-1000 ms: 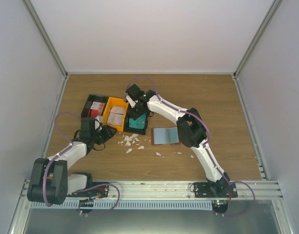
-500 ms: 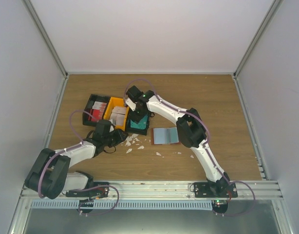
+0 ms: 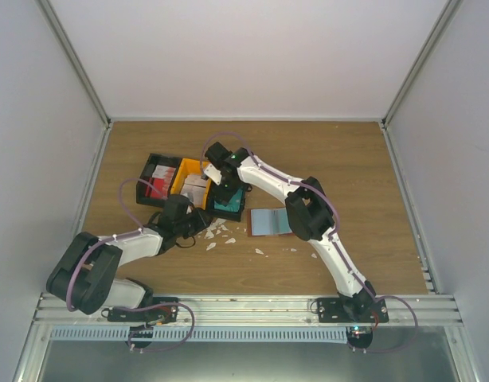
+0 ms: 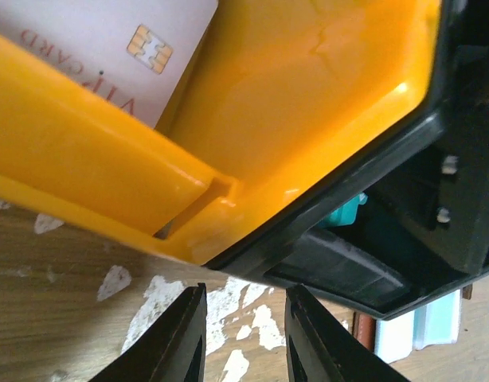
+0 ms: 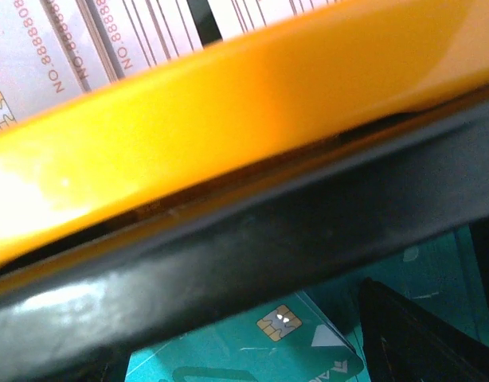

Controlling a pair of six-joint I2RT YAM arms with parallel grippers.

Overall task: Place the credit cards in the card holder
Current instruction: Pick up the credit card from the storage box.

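— Wood-grain table [image 3: 364,175] first. How do the arms lie over it?
— The right arm [image 3: 332,255] climbs from its base, folds at a high elbow and stretches far left to the bins, wrist tipped down. The left arm [image 3: 133,243] lies low, forearm pointing right.
— Any change from a second ago?
— The left one has swung rightward, from in front of the left black bin [image 3: 145,171] to the near corner of the orange bin [image 3: 179,189]. The right has barely shifted.
— And the bins?
— Three in a row: black, orange, then the right black bin [image 3: 228,213], with the right gripper [image 3: 225,189] over it.
— The card holder?
— The card holder [image 3: 271,221] lies open and flat just right of that bin, unmoved.
— The grippers' state?
— The left gripper [image 4: 246,290] shows a narrow gap with nothing in it, low beside the orange wall. On the right, one finger [image 5: 412,334] stands far to the side. Its partner is lost against the black wall, so the jaws look spread and empty.
— Cards?
— The teal credit cards [image 5: 228,350] are in the right black bin, the white-pinkish cards [image 4: 109,40] in the orange one, and the red cards [image 3: 154,185] in the left bin.
— Smallest?
— White scraps [image 3: 217,231] on the wood by the left gripper
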